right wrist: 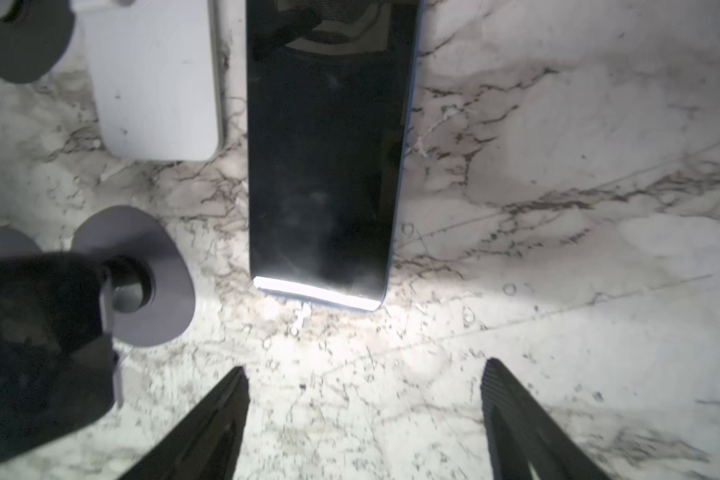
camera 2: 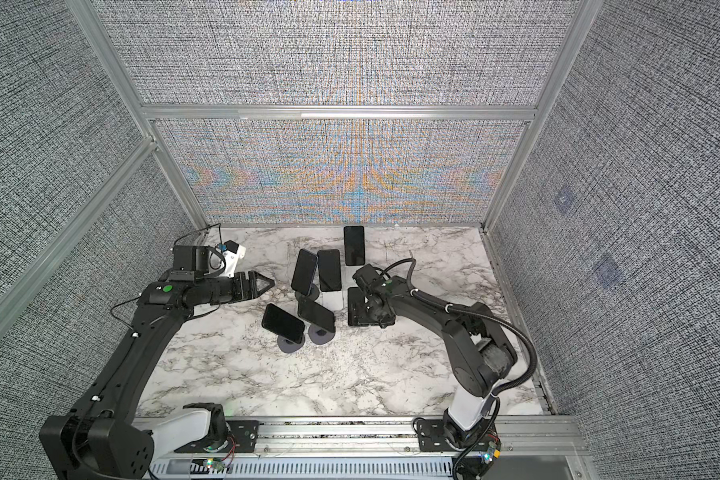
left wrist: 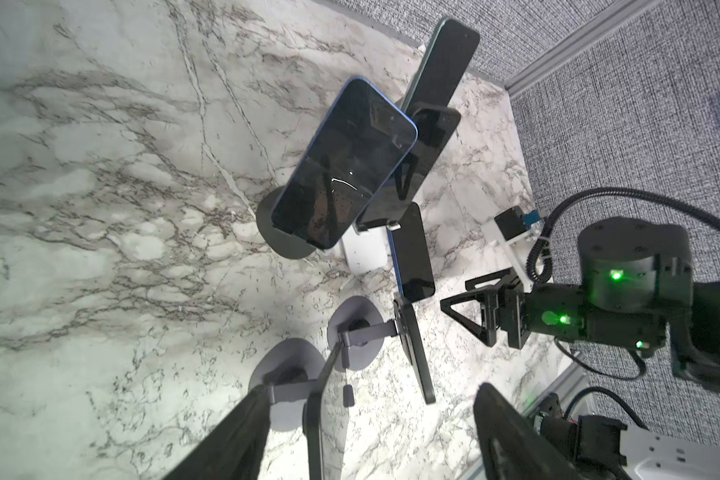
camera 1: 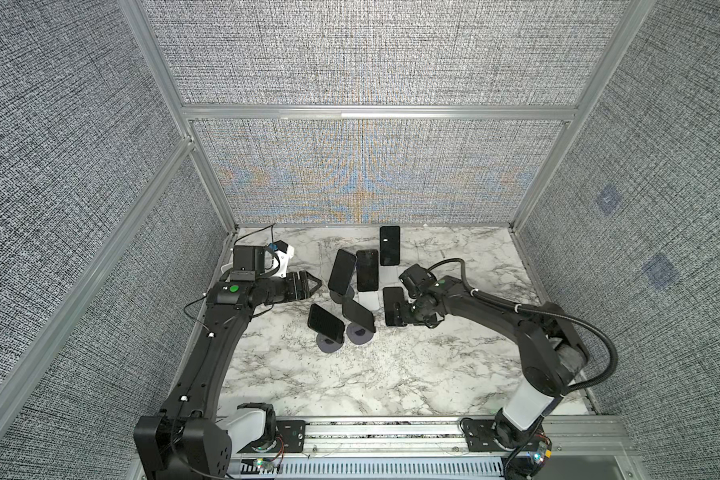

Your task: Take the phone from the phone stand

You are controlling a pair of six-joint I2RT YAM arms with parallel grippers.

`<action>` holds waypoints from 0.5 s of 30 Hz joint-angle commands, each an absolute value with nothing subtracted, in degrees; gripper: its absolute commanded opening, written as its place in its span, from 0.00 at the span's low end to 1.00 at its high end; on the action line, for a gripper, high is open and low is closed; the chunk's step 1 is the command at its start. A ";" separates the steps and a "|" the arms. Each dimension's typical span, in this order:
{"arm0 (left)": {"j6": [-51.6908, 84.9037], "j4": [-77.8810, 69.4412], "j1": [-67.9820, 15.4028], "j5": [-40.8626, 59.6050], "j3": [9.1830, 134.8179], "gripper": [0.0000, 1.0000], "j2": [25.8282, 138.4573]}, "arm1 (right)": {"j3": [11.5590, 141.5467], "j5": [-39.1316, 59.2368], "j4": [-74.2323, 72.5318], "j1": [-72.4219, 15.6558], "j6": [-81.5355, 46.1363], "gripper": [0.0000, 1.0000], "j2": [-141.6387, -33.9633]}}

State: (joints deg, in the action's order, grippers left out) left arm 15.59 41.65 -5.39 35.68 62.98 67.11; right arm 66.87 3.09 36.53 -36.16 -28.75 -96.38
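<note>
No lettering, brand or number can be read anywhere: the phones (left wrist: 344, 162) show only dark, blank screens. A round green dot (camera 1: 233, 288) marks the left arm (camera 1: 221, 345), a second green dot (camera 1: 440, 285) the right arm (camera 1: 495, 307) — and two bluish square patches (camera 1: 607, 199) on the side wall (camera 1: 682, 124) are too blurred to read

A robot lab cell: grey fabric panels (camera 1: 371, 54) in aluminium framing (camera 1: 375, 112) enclose a marble-look tabletop (camera 1: 391, 374)
</note>
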 commanded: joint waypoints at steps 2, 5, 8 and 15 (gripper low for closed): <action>14.25 48.52 -5.35 40.88 62.10 0.79 65.55 | 67.08 10.01 42.16 -35.96 -21.20 0.78 -91.42; 13.52 52.22 -5.29 40.23 62.73 0.78 65.61 | 64.95 12.05 43.69 -36.02 -19.11 0.78 -86.29; 14.17 53.89 -5.30 36.14 62.59 0.73 66.31 | 61.51 14.54 43.13 -35.94 -17.70 0.78 -81.28; 12.25 52.87 -5.19 37.13 61.91 0.65 71.53 | 55.93 17.82 39.78 -35.58 -15.49 0.79 -72.01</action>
